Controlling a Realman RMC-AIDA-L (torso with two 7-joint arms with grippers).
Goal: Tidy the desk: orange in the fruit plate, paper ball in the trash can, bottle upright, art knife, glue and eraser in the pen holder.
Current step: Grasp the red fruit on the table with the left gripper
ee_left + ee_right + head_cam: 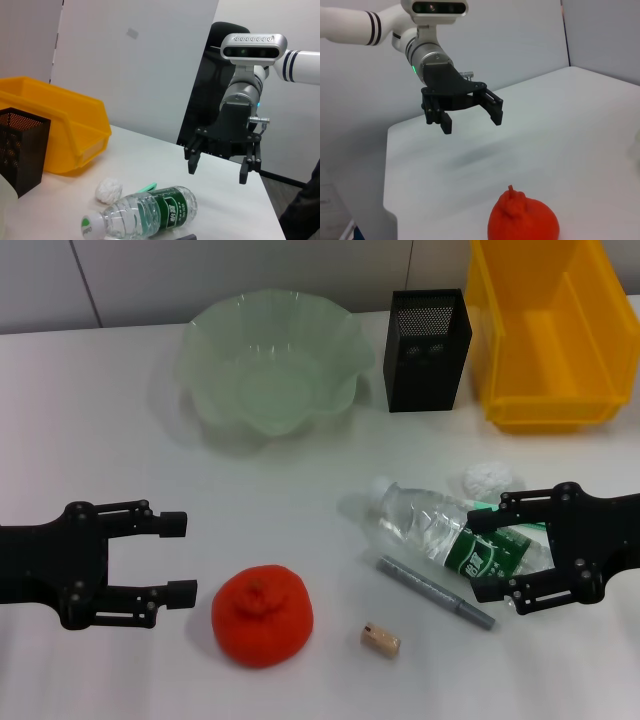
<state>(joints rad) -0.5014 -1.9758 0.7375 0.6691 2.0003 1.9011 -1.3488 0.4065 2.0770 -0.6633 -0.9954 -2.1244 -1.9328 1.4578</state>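
The orange lies on the white desk at the front; it also shows in the right wrist view. My left gripper is open and empty just left of it, also visible from the right wrist. The bottle lies on its side, cap toward the fruit plate. My right gripper is open and empty, hovering at the bottle's base end. The paper ball lies just behind the bottle. A grey art knife and the tan eraser lie in front of it.
The black mesh pen holder stands at the back, right of the plate. The yellow trash can stands at the back right. A thin green object peeks out from behind the bottle.
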